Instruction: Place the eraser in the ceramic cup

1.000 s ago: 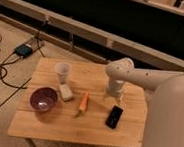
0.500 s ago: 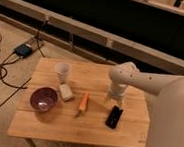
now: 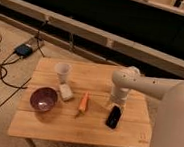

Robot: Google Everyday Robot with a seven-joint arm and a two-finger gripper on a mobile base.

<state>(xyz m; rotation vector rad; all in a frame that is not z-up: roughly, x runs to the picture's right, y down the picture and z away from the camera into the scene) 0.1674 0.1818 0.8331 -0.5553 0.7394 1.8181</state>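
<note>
The eraser, a flat black slab, lies on the right part of the wooden table. The white ceramic cup stands upright at the table's back left. My gripper hangs from the white arm just above and behind the eraser's far end, far to the right of the cup. Nothing shows held in it.
A purple bowl sits at the front left. A pale off-white block lies beside it, and an orange carrot lies mid-table. Cables and a dark box are on the floor to the left. A low ledge runs behind the table.
The arm has moved right and toward the front of the table, bringing the gripper closer to the eraser. The objects on the table have not moved.
</note>
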